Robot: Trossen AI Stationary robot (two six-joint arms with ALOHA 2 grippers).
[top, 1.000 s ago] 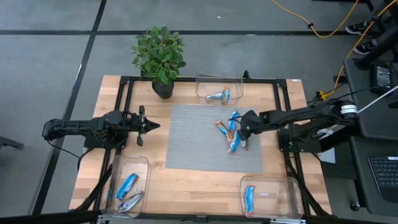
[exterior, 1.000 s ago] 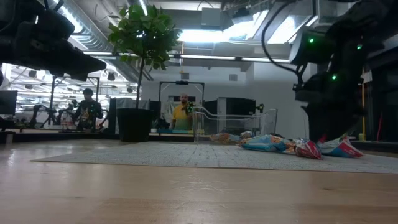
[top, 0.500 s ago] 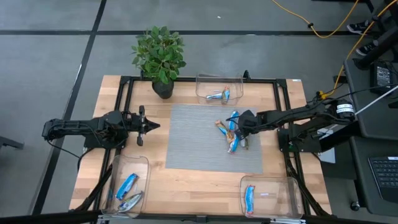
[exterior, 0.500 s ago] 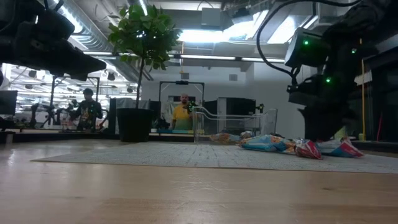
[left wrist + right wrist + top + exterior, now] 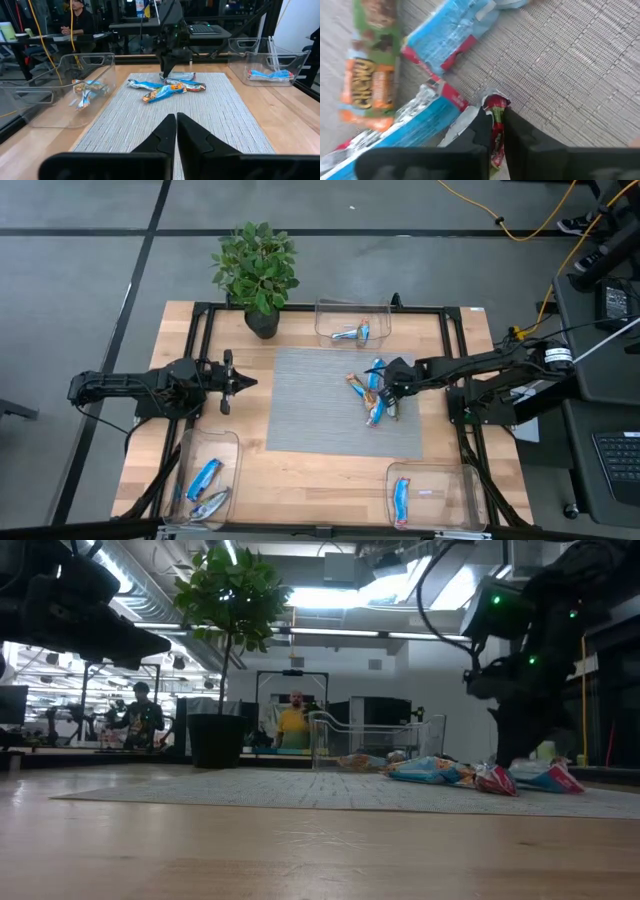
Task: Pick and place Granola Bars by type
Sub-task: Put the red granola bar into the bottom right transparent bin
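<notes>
Several granola bars, blue and orange-red, lie in a small heap on the right half of the grey mat. My right gripper stands on the heap's right side, pointing down, shut on a red-wrapped bar. Blue bars and an orange and green bar lie just beyond its fingers. My left gripper hovers shut and empty over the table's left side, off the mat. My right gripper pinches the red-wrapped bar between its two fingers, close behind its crimped end, which sticks out past the fingertips. The fingers come from above, pointing down at the mat. The bar lies low on the mat among the other bars.
Three clear bins stand around the mat: one at the far edge with two bars, one at the near left with blue and silver bars, one at the near right with a blue bar. A potted plant stands at the far left.
My right gripper has stayed over the heap, dipped slightly, and shut its fingers on the red-wrapped bar. The bars lie where they were.
</notes>
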